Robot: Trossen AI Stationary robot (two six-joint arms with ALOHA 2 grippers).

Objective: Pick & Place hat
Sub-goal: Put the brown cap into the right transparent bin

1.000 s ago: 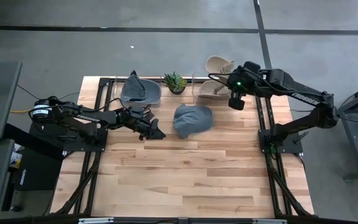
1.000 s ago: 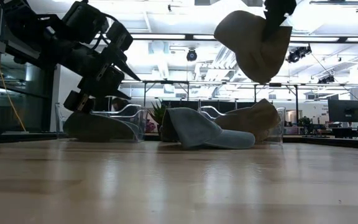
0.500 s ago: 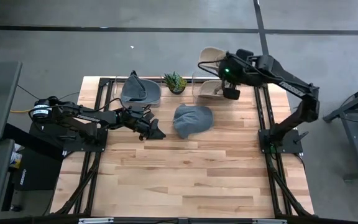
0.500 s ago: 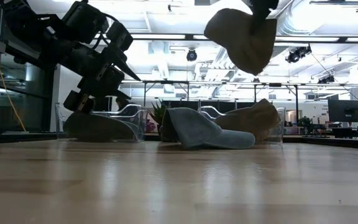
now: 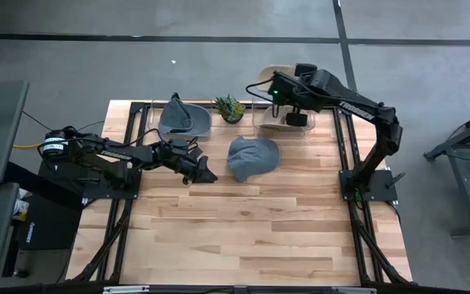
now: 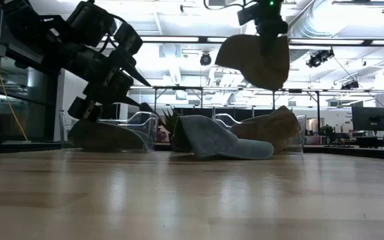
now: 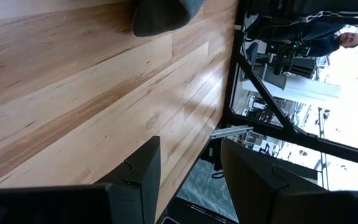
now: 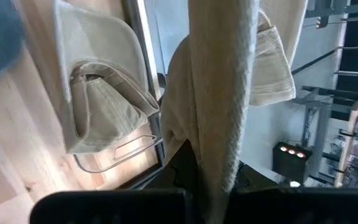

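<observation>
While our right gripper [image 5: 288, 96] pinches the beige hat [image 6: 255, 60] above the clear bin [image 5: 277, 121], a loose hold could drop it beside the rim; our left gripper [image 5: 203, 173] waits open.

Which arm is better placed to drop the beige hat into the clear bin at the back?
Right. The right gripper already holds the beige hat above the clear bin; the left gripper waits open, beside the grey hat.
</observation>
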